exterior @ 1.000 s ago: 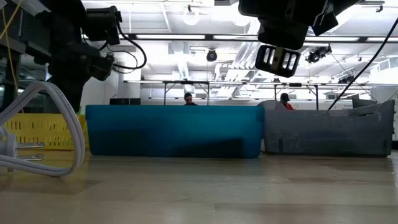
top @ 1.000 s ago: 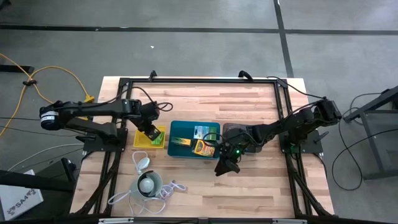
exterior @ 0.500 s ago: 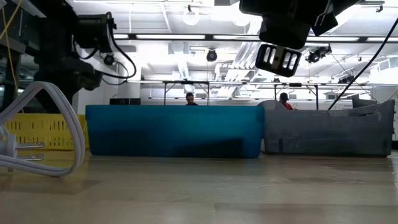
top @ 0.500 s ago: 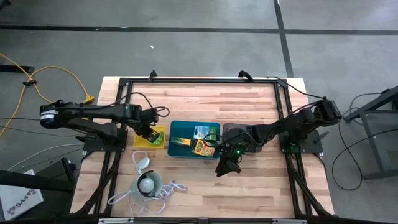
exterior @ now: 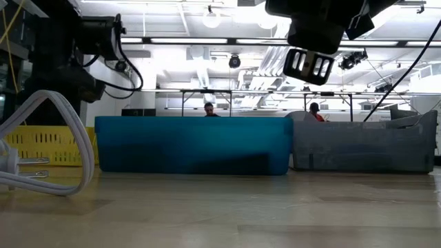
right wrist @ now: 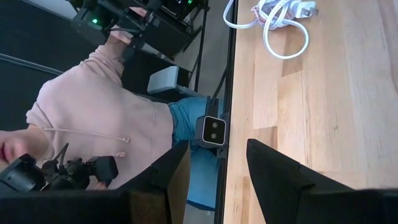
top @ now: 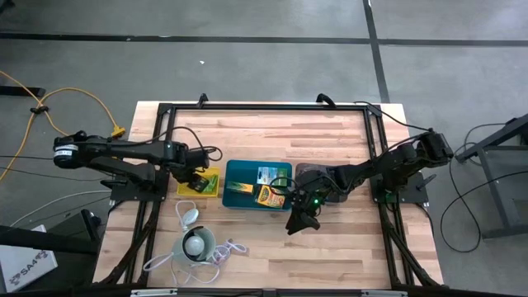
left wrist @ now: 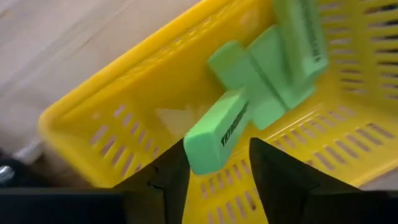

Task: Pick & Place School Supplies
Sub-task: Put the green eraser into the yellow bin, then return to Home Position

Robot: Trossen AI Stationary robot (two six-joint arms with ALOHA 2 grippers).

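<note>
Left gripper (left wrist: 214,163) hangs over the yellow tray (left wrist: 112,112), jaws apart, green block (left wrist: 217,134) dropping free. Next: lift clear. Right gripper (right wrist: 214,165) waits open, empty.

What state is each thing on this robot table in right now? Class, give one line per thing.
left gripper: open, over the yellow tray.
green blocks: loose, piled in the yellow tray.
crayon box: lying in the teal tray.
right gripper: open, empty, above bare table in front of the teal tray.
white cord: coiled, unplugged on the table.
</note>
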